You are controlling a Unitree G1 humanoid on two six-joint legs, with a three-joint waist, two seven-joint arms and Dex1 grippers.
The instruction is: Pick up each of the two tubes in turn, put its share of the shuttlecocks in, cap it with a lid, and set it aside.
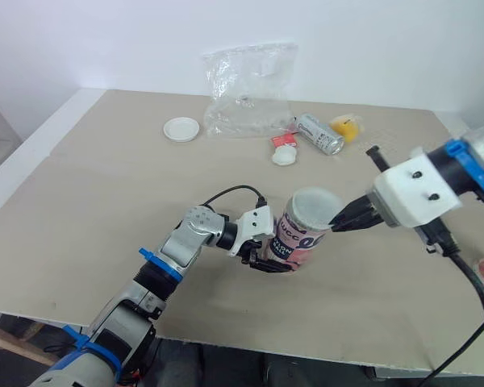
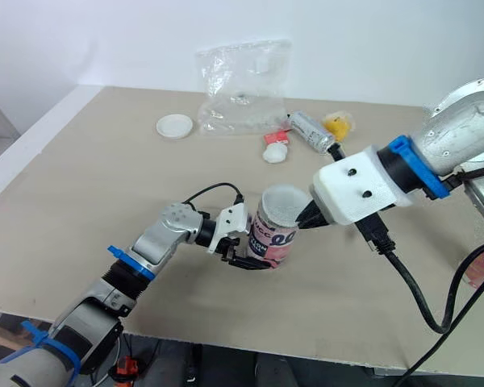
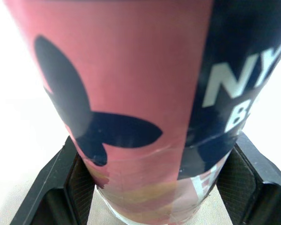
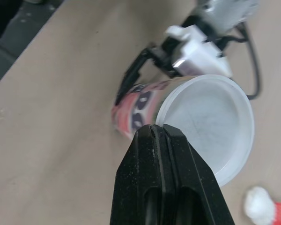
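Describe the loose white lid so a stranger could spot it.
On the beige table, find the crumpled clear plastic bag at the far edge. The flat round white lid lies just left of it, alone, unlike the translucent lid atop the pink tube.

A pink and navy tube (image 1: pixel 294 238) stands tilted, nearest, with a white lid (image 1: pixel 313 206) on its mouth. A silver tube (image 1: pixel 320 134) lies on its side far back, just beside a white-and-red shuttlecock (image 1: pixel 284 153). Another lid (image 1: pixel 181 129) lies flat, well apart.
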